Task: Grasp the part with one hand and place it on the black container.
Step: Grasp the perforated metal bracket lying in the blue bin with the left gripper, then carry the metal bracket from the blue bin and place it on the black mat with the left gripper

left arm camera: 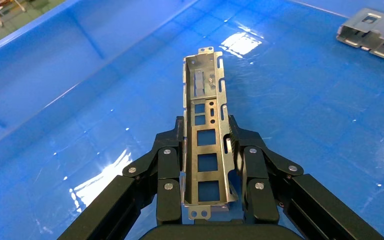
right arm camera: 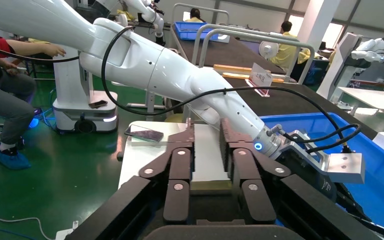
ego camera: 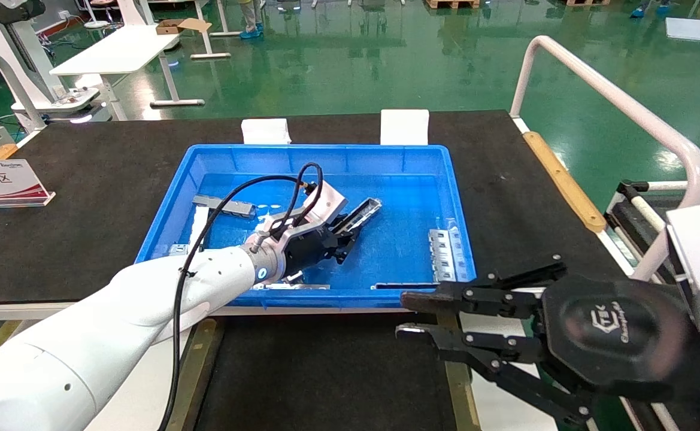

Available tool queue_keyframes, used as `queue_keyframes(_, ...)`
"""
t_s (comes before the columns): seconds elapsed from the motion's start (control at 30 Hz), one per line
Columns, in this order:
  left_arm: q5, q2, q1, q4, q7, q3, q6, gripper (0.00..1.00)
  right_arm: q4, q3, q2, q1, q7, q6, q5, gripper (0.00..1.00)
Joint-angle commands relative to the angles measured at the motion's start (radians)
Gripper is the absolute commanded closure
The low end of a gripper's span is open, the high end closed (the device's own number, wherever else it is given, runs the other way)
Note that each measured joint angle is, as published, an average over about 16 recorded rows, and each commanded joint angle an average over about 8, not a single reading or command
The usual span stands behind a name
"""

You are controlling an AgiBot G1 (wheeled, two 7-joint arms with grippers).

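This was a factory or robotics workshop floor: a glossy green painted floor (ego camera: 338, 66) spread toward twelve o'clock, with white tables (ego camera: 119, 51) at ten o'clock and pallets along the far edge. Other white robots (right arm camera: 380, 47) and seated workers (right arm camera: 2, 95) stood around, and a blue parts bin (ego camera: 218, 155) sat on the black worktop (ego camera: 86, 179)

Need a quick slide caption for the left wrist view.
Left claw closing on the part over the blue bin floor.
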Motion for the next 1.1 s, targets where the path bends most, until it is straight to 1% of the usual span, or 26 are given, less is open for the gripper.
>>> queue_keyframes(0.03,-0.015,0.000,0.000,0.003,0.004,0.009,-0.004,1.00,0.000,0.000,0.000,0.000,0.000,0.000,0.000,1.00)
queue_keyframes(0.13,-0.052,-0.004,-0.012,0.007,0.019,-0.002,0.011,1.00,0.000,0.000,0.000,0.000,0.000,0.000,0.000,1.00)
queue_keyframes(0.27,-0.113,-0.015,-0.042,0.010,0.052,-0.038,0.054,1.00,0.000,0.000,0.000,0.000,0.000,0.000,0.000,1.00)
queue_keyframes(0.37,-0.164,-0.037,-0.067,0.000,0.094,-0.080,0.118,1.00,0.000,0.000,0.000,0.000,0.000,0.000,0.000,1.00)
queue_keyframes(0.43,-0.203,-0.065,-0.078,-0.021,0.130,-0.113,0.184,1.00,0.000,0.000,0.000,0.000,0.000,0.000,0.000,1.00)
queue_keyframes(0.63,-0.320,-0.201,-0.067,-0.147,0.233,-0.206,0.436,1.00,0.000,0.000,0.000,0.000,0.000,0.000,0.000,1.00)
queue_keyframes(0.77,-0.366,-0.299,-0.032,-0.262,0.249,-0.231,0.555,1.00,0.000,0.000,0.000,0.000,0.000,0.000,0.000,1.00)
queue_keyframes(0.93,-0.393,-0.432,0.044,-0.465,0.212,-0.228,0.632,1.00,0.000,-0.001,0.000,0.000,0.000,0.000,0.000,1.00)
queue_keyframes(1.03,-0.401,-0.515,0.109,-0.609,0.180,-0.220,0.633,1.00,0.000,-0.001,0.000,0.000,0.000,0.000,0.000,1.00)
queue_keyframes(1.1,-0.402,-0.565,0.158,-0.698,0.163,-0.212,0.614,1.00,0.000,-0.001,0.000,0.000,0.000,0.000,0.000,1.00)
